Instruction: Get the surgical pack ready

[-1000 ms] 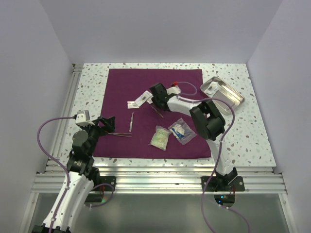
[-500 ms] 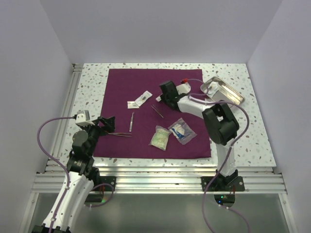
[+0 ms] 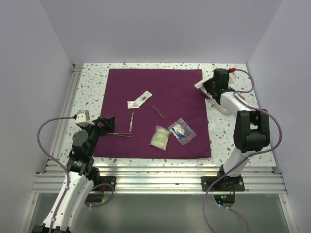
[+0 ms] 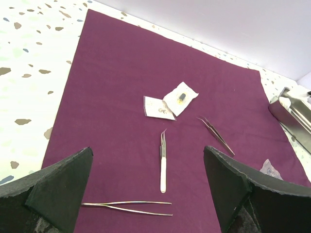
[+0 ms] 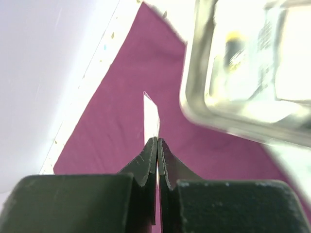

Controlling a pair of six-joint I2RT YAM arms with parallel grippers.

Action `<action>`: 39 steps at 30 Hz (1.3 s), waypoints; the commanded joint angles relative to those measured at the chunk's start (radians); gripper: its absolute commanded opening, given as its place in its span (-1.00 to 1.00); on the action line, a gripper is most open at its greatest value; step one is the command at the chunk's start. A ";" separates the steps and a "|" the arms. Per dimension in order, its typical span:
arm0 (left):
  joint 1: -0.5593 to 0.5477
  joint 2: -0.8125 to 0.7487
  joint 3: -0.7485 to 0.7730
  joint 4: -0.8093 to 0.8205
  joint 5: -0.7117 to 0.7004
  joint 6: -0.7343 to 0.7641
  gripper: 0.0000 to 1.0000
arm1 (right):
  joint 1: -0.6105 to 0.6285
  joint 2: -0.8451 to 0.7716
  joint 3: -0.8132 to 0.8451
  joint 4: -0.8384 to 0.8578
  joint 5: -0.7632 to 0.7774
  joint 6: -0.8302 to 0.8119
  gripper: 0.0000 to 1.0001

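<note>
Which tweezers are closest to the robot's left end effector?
The long, thin silver tweezers lying sideways near the cloth's front edge, just ahead of the open left end effector. The other two lie farther up the cloth.

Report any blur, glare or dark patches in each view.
Right wrist: the metal tray is smeared and washed out by glare, while the right gripper, shut on a thin white packet, is sharp. Left wrist: evenly lit and crisp, the long tweezers sharp on the purple cloth. Top: soft, even light, no glare.
</note>
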 commanded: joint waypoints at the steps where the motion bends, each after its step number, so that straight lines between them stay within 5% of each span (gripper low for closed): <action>1: -0.004 -0.003 0.003 0.028 0.001 0.020 1.00 | -0.103 -0.041 0.010 0.034 -0.170 -0.092 -1.00; 9: -0.004 -0.003 0.001 0.028 0.000 0.021 1.00 | -0.254 0.089 0.085 0.022 -0.343 -0.129 -1.00; 19: -0.004 0.001 -0.001 0.031 -0.003 0.021 1.00 | -0.291 0.199 0.171 -0.037 -0.347 -0.198 -1.00; 24: -0.004 0.000 -0.001 0.031 -0.003 0.021 1.00 | -0.292 0.170 0.151 -0.052 -0.299 -0.241 -0.26; 33: -0.004 0.000 0.001 0.028 -0.017 0.021 1.00 | -0.272 -0.007 0.105 -0.112 -0.207 -0.327 0.20; 39: -0.004 -0.015 0.001 0.017 -0.025 0.023 1.00 | -0.260 -0.170 0.001 -0.052 -0.247 -0.355 0.97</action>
